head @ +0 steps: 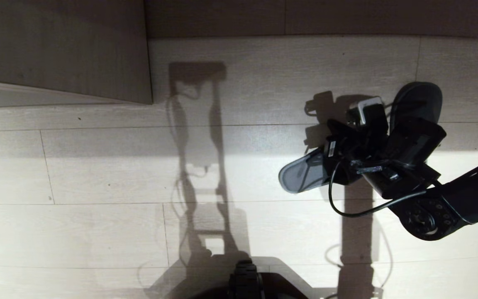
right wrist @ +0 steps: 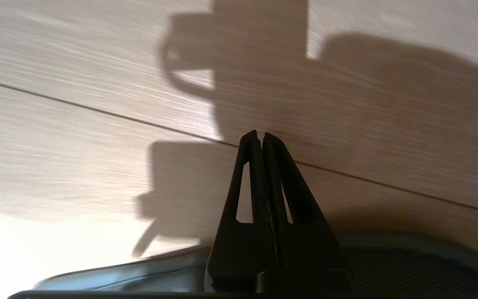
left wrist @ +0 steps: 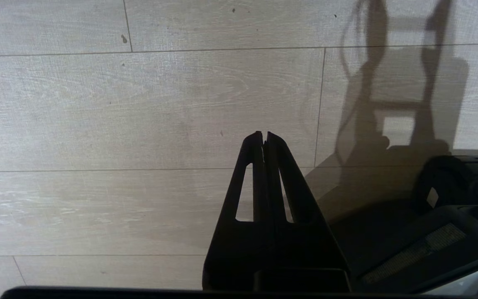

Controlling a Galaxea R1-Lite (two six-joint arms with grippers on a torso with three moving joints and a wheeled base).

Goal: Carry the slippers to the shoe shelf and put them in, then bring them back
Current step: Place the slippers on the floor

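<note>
Right gripper (right wrist: 260,135): fingers pressed flat together, no gap at the tips, nothing between them as far as the wrist view shows. It points down at the plank floor (head: 98,174).

The slippers (head: 301,174) sit right at my right wrist, at about 3 o'clock in the head view. They are off the shelf and over open floor. One sticks out of the wrist toward 8 o'clock with its greyish-blue insole up. The other (head: 419,101) sticks out toward 1 o'clock and shows dark. The wrist hardware covers where the two meet. In the right wrist view a ribbed dark slipper (right wrist: 409,265) shows on one side of the finger bases and a paler, smooth one on the other.

I cannot tell whether the shut fingers have hold of a strap or just sit over the pair, because the contact point is hidden.

My right arm (head: 471,195) comes in from 4 o'clock, with a black cable (head: 347,209) looping below the wrist.

Left gripper (left wrist: 263,135): fingers closed tip to tip, empty, hanging over bare floor beside my base (left wrist: 459,182). It is out of the head view.

A taupe laminate panel (head: 56,50) is at 10 o'clock, well apart from the slippers, with a pale strip along its lower edge. No shelf opening is visible from here.
</note>
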